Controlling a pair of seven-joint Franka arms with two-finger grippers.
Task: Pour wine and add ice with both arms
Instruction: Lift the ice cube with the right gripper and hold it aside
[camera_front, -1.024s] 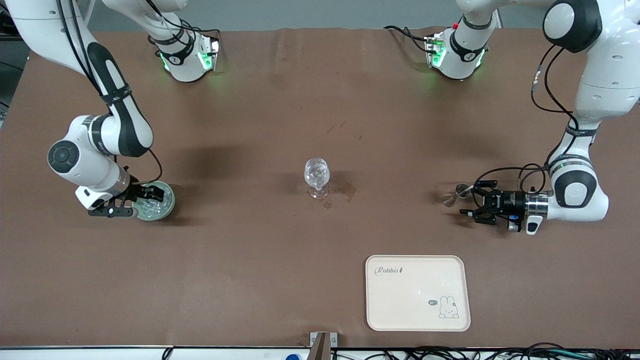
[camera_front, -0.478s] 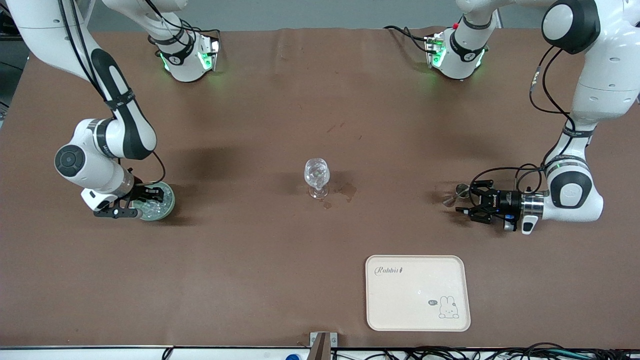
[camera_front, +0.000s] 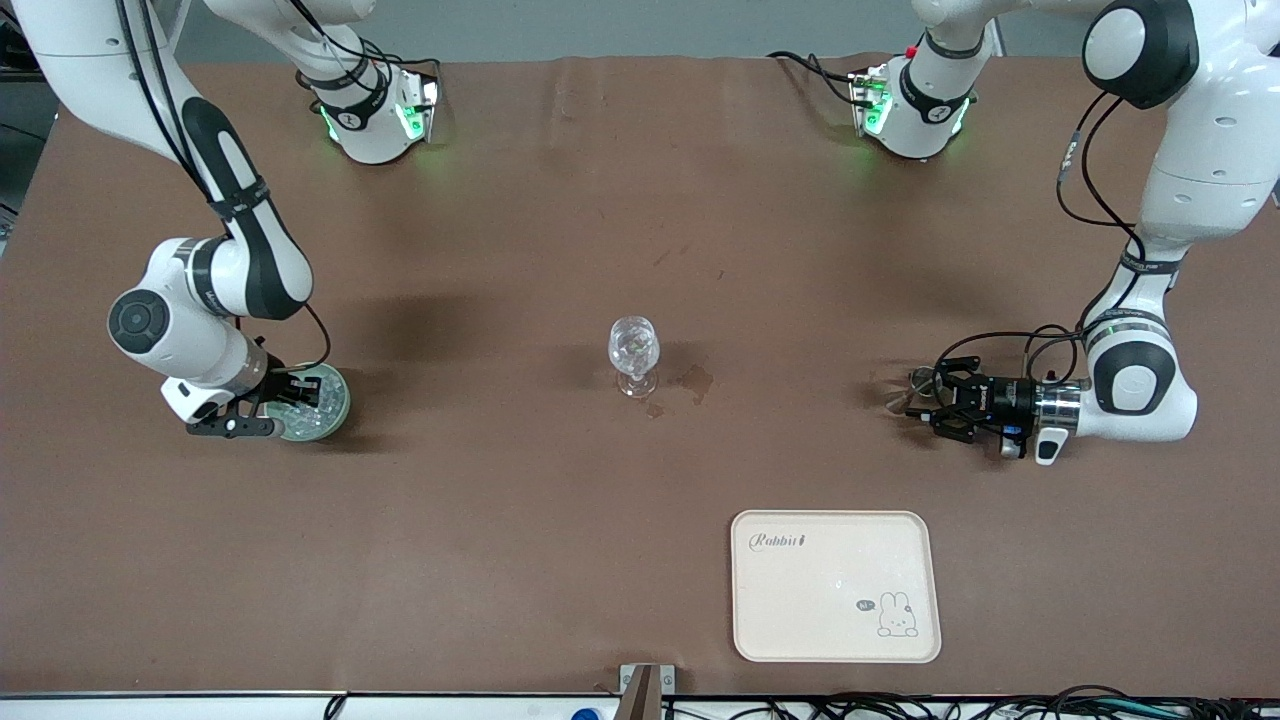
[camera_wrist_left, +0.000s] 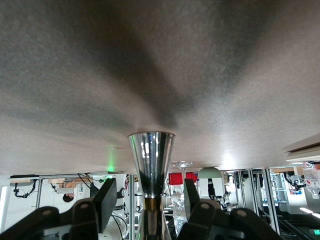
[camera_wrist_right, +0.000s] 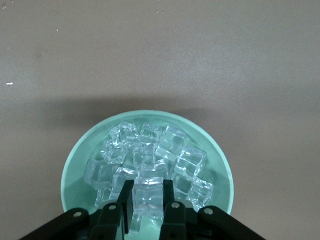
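Ice (camera_wrist_right: 150, 167): clear cubes heaped in a mint-green bowl (camera_wrist_right: 72, 172) at the right arm's end of the table. Right gripper (camera_wrist_right: 146, 200) is down inside the bowl, fingers drawn in tight on one cube (camera_wrist_right: 148, 196) at the rim of the heap nearest the wrist. The rest of the pile spreads away from the fingertips into the bowl.

Left gripper (camera_front: 922, 402) lies low and level over the table at the left arm's end, fingers part-way in on either side of a shiny metal measuring cup (camera_wrist_left: 151, 159), which stands upright with its flared mouth up. Contact not clear from the wrist view; cannot tell if it is gripped yet.

Stemmed glass (camera_front: 633, 354) stands mid-table, well apart from both grippers and roughly between them, with some clear bits already in its bowl.

Judgement: the next move turns on the cube going straight up out of the bowl, then across toward the glass; the right arm is the one placed for that.

Cream tray (camera_front: 836, 585) sits apart, nearer the front camera than the glass.
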